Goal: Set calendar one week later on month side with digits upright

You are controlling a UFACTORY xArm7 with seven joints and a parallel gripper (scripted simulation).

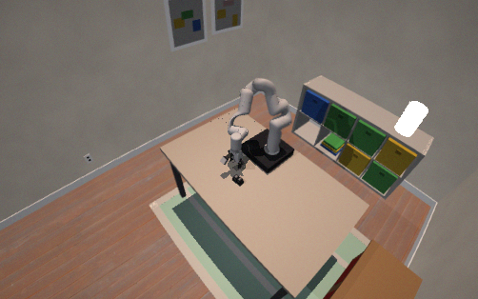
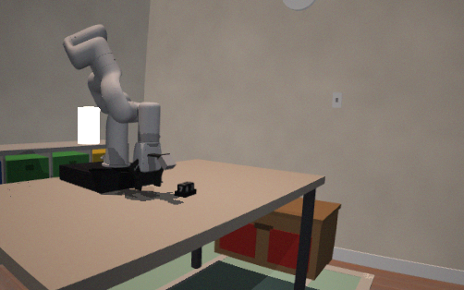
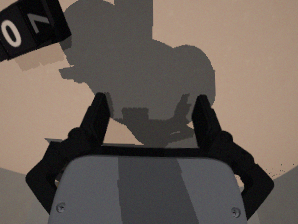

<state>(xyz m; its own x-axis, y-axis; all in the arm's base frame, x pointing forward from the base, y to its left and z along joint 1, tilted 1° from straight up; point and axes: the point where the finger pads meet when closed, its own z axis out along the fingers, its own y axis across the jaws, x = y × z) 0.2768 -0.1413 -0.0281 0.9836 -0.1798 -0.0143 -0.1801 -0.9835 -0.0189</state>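
Note:
The small black calendar stands on the table, its tray low and dark around the cubes. In the wrist view it is cut off at the upper left. There a black cube bears a white 0, and beside it a second black cube bears a greyer, slanted mark like a 7. The month's name is not readable. My gripper is open and empty, pointing down above the table, to the side of the calendar and between it and the arm's base.
The arm's black base block stands on the table close behind the gripper. Shadows of the arm and gripper fall on the table beside the calendar. A shelf with coloured bins stands beyond the table.

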